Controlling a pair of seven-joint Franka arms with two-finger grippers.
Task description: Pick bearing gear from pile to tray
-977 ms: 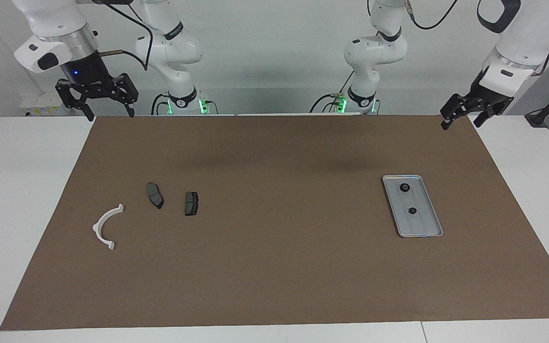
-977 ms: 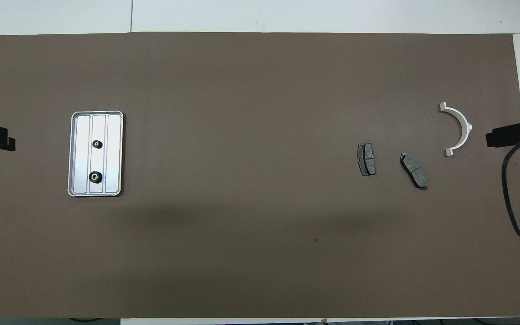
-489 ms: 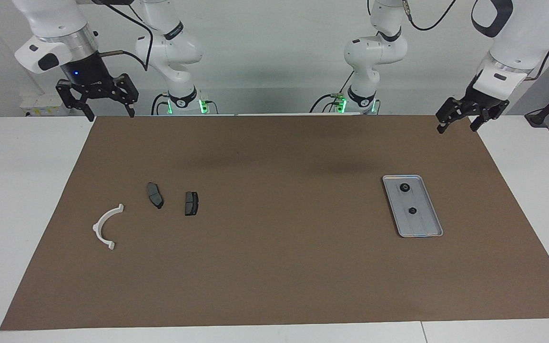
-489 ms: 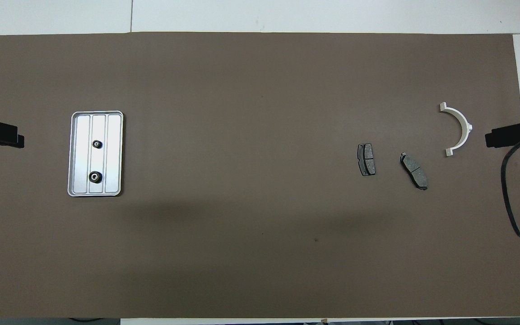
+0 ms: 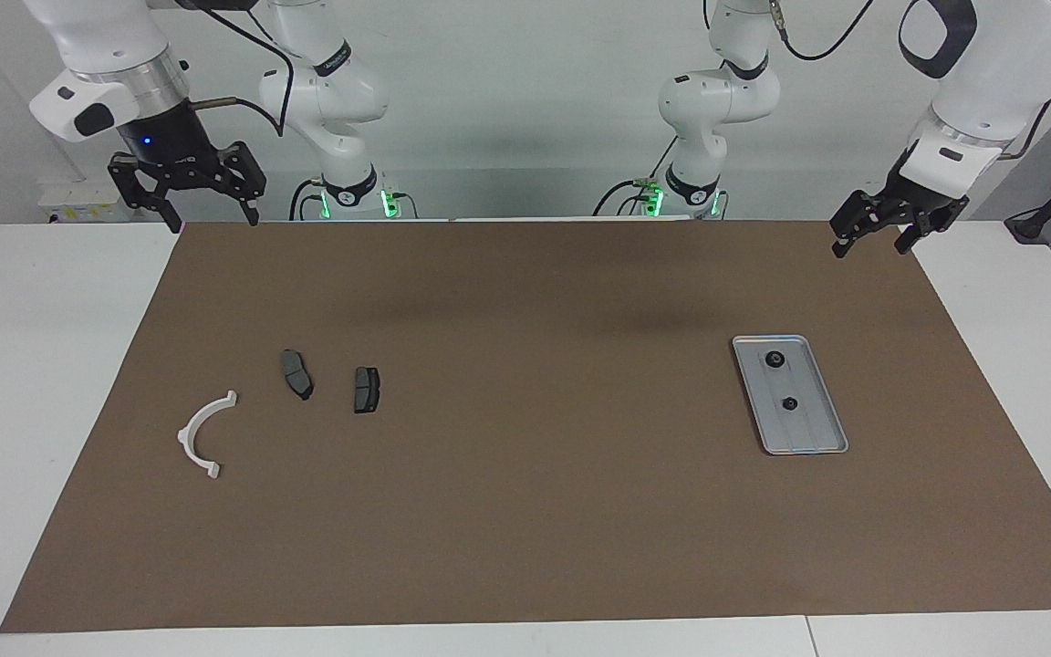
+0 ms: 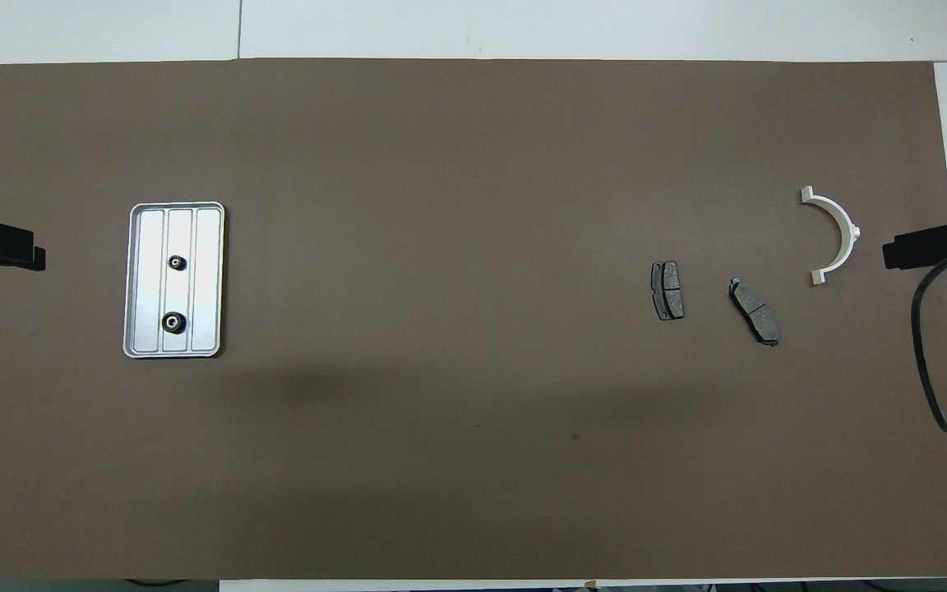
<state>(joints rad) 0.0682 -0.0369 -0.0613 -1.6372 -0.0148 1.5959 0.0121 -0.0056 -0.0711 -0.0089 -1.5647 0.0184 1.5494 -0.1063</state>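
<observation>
The silver tray (image 5: 819, 431) (image 6: 209, 279) lies on the brown mat toward the left arm's end of the table. Two small black bearing gears (image 5: 773, 359) (image 5: 789, 403) sit in it, one nearer the robots than the other. The pile lies toward the right arm's end: a white half-ring bracket (image 5: 203, 434) (image 6: 833, 234) and two dark brake pads (image 5: 296, 373) (image 5: 366, 389). My left gripper (image 5: 870, 245) hangs open and empty over the middle of the mat's short edge on its side. My right gripper (image 5: 206, 216) hangs open and empty over the middle of the mat's other short edge.
The brown mat (image 5: 525, 511) covers most of the white table (image 5: 33, 365). A black cable (image 6: 934, 362) loops down beside the right gripper in the overhead view.
My left gripper has shifted slightly inward over the mat's short edge. The right arm, the tray and the pile have not moved.
</observation>
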